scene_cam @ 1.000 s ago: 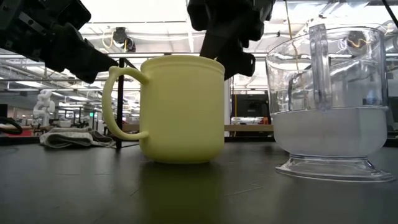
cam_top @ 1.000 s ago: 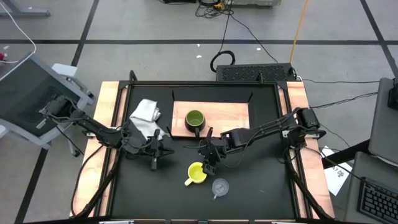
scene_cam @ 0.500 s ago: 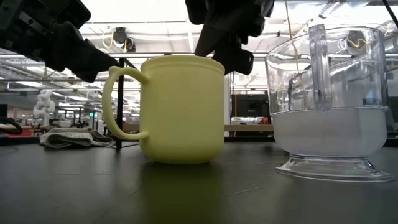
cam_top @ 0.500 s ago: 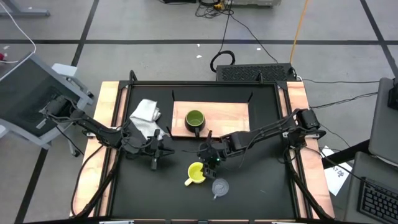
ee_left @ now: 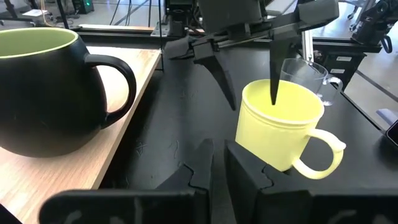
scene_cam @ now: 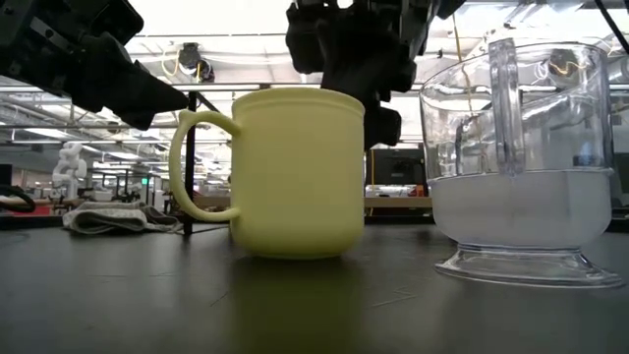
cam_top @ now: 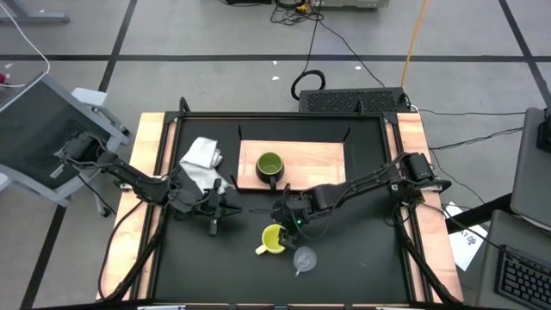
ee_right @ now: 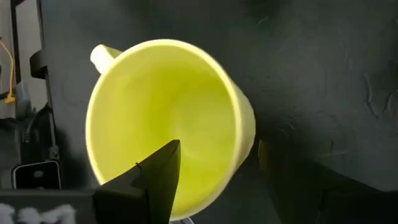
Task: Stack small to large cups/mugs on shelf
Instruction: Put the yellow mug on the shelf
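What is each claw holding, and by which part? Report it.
Nothing is gripped yet. The right claw is open, straddling the yellow mug's rim, one finger inside, one outside. The left claw is empty, nearly shut.

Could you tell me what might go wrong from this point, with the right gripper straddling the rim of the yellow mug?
1. The open right gripper has one finger inside the yellow handled mug and one outside; a thin wall pinch could slip or tip the mug on lifting.
2. The small clear glass cup stands close beside the mug, so a swing could knock it.
3. The dark green handled mug already sits on the light-wood shelf board; a tilted yellow mug may catch its rim.
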Available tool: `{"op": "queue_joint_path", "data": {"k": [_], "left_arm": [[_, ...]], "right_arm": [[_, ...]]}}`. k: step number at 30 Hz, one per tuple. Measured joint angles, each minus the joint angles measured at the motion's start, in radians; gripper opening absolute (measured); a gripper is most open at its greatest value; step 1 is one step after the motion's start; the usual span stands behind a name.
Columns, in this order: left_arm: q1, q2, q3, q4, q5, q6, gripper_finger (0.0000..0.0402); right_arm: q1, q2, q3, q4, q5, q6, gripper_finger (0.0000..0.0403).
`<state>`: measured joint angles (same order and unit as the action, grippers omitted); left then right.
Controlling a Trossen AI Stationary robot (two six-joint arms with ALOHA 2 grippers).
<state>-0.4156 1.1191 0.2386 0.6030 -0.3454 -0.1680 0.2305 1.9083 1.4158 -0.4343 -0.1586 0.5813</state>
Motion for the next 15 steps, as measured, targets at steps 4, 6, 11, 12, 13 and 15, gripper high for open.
{"op": "queue_joint_path", "data": {"k": [4,6,11,12,13,15], "left_arm": [[0.0,0.0,0.0,0.0,0.0,0.0,0.004],[0.0,0.0,0.0,0.0,0.0,0.0,0.004],[0.0,0.0,0.0,0.0,0.0,-0.001,0.004],[0.0,0.0,0.0,0.0,0.0,-0.002,0.004],[0.0,0.0,0.0,0.0,0.0,-0.002,0.004],[0.0,0.0,0.0,0.0,0.0,-0.002,0.004]], "right_arm": [[0.0,0.0,0.0,0.0,0.0,-0.031,0.0175],[-0.002,0.0,0.0,0.001,0.0,-0.045,0.0146],[-0.01,0.0,0.0,0.003,-0.001,-0.109,0.0054],[-0.012,0.0,0.0,0.005,-0.001,-0.125,0.0034],[-0.013,0.0,0.0,0.005,0.0,-0.139,0.0018],[-0.015,0.0,0.0,0.015,-0.001,-0.157,0.001]]}}
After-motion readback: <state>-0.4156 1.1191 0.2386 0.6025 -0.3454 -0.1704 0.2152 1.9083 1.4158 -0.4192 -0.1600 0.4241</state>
